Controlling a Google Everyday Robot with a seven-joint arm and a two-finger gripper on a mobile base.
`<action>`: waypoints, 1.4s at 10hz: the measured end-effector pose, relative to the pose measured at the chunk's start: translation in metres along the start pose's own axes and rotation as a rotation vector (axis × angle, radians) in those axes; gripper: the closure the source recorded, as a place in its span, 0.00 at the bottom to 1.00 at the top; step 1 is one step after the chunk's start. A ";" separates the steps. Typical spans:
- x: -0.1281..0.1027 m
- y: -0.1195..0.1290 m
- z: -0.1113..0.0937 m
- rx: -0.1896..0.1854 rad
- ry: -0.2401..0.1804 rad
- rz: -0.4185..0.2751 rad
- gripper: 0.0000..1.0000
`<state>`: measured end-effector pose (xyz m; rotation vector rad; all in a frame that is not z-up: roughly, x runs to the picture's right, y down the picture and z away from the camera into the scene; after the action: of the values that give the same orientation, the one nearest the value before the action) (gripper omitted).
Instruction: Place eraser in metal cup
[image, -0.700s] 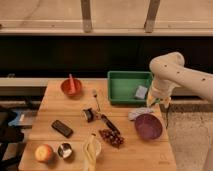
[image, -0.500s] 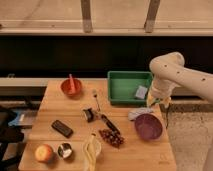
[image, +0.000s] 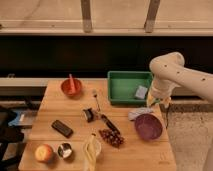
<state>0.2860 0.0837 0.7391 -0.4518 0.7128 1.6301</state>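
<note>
My end effector (image: 161, 101) hangs at the right edge of the tabletop (image: 57, 107), just beside the green bin (image: 122, 90). It is partly open. The eraser (image: 62, 128) lies flat on the left side, well apart from me and not yet picked up. The metal cup (image: 64, 150) stands upright, mouth up, near it at the front, touching or just beside the apple (image: 43, 152). I judge the carry will be short once I have reached across. No brand, label or writing is readable.
</note>
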 end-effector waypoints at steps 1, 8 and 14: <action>0.000 0.000 0.000 0.000 0.000 0.000 0.40; 0.000 0.000 0.000 0.000 0.000 0.000 0.40; 0.005 0.002 -0.006 -0.069 -0.020 -0.049 0.40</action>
<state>0.2822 0.0832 0.7314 -0.4988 0.6277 1.6151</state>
